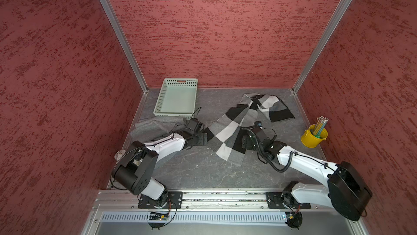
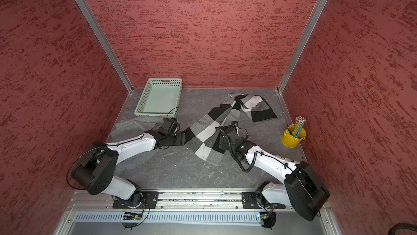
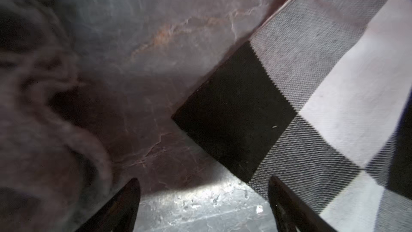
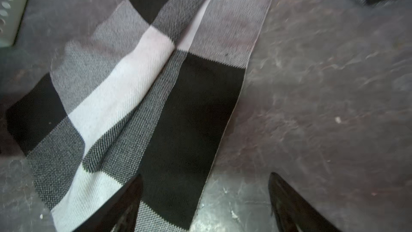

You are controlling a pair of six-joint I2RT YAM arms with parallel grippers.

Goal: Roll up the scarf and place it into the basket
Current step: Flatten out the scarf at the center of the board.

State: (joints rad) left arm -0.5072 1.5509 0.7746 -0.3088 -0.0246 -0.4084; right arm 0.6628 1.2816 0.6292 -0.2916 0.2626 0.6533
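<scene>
Two arms (image 1: 164, 146), one scarf (image 1: 226, 130), one basket (image 1: 180, 83)

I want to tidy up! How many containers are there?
2: the green basket at the back left, the yellow bucket holding pencils on the right. None seem hidden.

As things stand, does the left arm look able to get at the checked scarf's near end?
Probably yes: the left gripper hangs open right by a black corner of the scarf, with nothing lying between them.
</scene>
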